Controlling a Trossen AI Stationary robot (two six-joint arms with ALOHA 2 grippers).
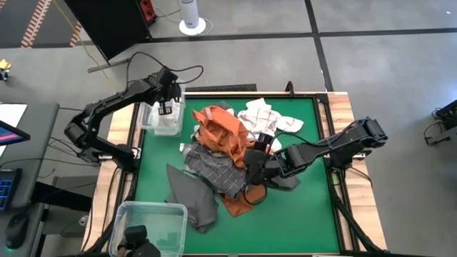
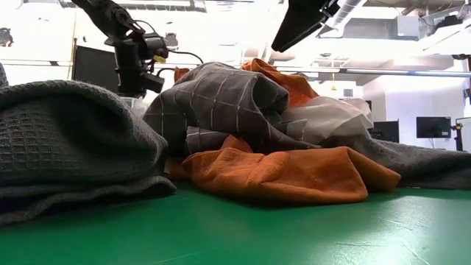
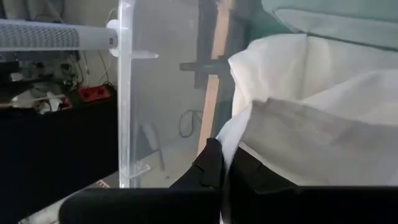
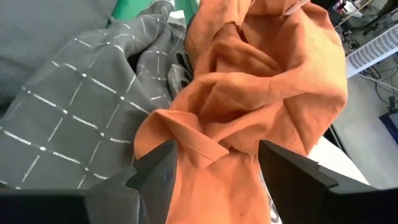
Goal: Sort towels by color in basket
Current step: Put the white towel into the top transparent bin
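Observation:
Several towels lie heaped mid-table: a rust-orange towel, a dark grey checked towel, a plain dark grey towel and a white checked towel. My left gripper is shut on a plain white towel inside the clear bin at the table's far left. My right gripper is open over the heap, slanting down, with nothing between its fingers. My left gripper pinches an edge of the white towel between its two shut fingers, coming slanting down from above. The cloth hangs slack past the fingers inside the bin's clear wall. One layer or several, I cannot tell. Whether my right gripper's fingers touch the orange towel I cannot tell.
A second clear bin stands at the near left corner. Wooden rails border the green mat. In the low view the dark grey towel bulks at the near left. Bare mat lies toward the near right.

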